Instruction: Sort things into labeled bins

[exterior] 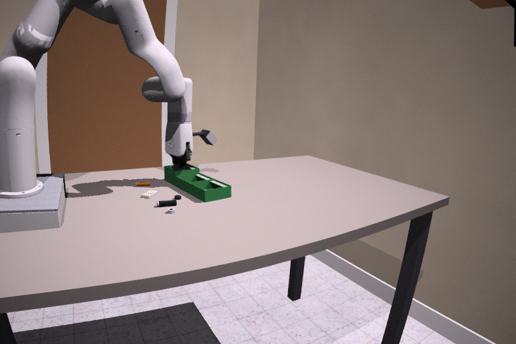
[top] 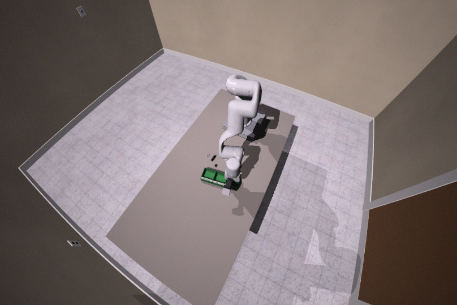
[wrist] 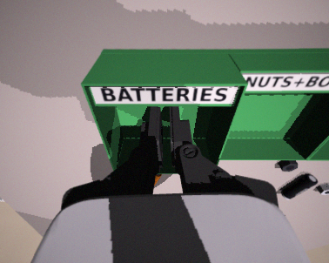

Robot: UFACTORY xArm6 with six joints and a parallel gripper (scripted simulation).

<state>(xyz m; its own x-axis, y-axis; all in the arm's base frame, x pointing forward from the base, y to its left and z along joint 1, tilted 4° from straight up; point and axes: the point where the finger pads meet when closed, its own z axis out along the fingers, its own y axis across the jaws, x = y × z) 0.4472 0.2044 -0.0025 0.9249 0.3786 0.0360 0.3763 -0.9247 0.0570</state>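
My gripper (exterior: 179,168) (wrist: 165,118) is shut, with nothing visible between its fingers. Its fingertips are down inside the BATTERIES bin (wrist: 164,67) (exterior: 169,173). The NUTS+BOLTS bin (wrist: 282,62) adjoins it. The third bin (exterior: 217,194) is at the other end; its label is unreadable. On the table lie a black cylinder with a silvery end (top: 213,157) (exterior: 167,203) (wrist: 297,187), a dark nut (top: 215,165) (exterior: 177,197) (wrist: 288,165), a silvery nut (top: 207,155) (exterior: 171,210) (wrist: 327,189), a white dotted tile (exterior: 149,194) and an orange piece (exterior: 142,184). The fingers partly hide the BATTERIES bin's floor.
The table (top: 166,220) (exterior: 291,215) carries the joined green bins and the arm's base (exterior: 30,217). The bin walls stand close around my fingers. The loose things lie between the bins and the base side.
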